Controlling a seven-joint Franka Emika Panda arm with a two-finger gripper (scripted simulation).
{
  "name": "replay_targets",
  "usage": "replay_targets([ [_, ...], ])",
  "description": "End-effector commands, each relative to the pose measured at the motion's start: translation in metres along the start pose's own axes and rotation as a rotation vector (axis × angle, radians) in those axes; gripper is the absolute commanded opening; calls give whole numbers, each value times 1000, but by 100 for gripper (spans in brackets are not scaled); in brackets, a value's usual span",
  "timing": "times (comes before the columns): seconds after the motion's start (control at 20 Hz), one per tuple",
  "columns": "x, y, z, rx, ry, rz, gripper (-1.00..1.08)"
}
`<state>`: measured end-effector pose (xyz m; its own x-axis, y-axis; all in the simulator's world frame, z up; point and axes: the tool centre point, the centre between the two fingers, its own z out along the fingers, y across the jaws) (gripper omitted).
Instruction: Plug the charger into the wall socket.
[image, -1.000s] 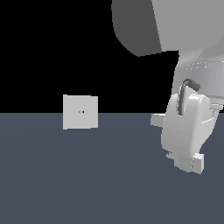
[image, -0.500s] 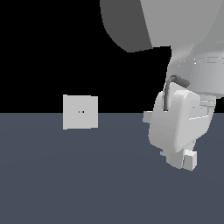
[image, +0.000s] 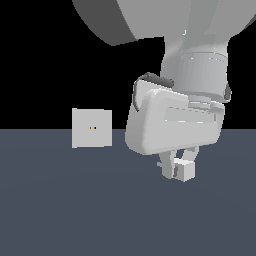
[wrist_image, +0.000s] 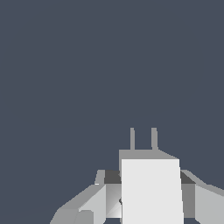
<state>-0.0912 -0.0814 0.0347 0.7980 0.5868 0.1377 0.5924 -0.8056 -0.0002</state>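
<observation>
Beside the wall socket (image: 92, 128), off toward the exterior view's right and well apart from it, the pincer (image: 179, 169) hangs low over the grey table (image: 75, 210) with the charger (image: 184, 170) clamped between its fingers. That plate stands upright, two tiny dark holes at its centre.

From the wrist view, the charger (wrist_image: 151, 188) fills the gap between the fingers (wrist_image: 85, 205), held firmly, its two prongs pointing ahead over bare table (wrist_image: 87, 65); the wall socket is out of sight here.

Judged from this, the grasp is made and the carry is in hand. Next the arm must turn the prongs toward the wall socket, line them with the holes, and push straight in.
</observation>
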Motion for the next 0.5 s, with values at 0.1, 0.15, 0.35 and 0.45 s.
replay_targets([
  [0.1, 21, -19, -8, -8, 1, 60, -100],
  [0.15, 26, -23, -10, -10, 2, 73, -100],
  [0.35, 46, -38, -16, -17, 2, 123, -100],
  [0.45, 55, -44, -19, -20, 2, 148, -100],
])
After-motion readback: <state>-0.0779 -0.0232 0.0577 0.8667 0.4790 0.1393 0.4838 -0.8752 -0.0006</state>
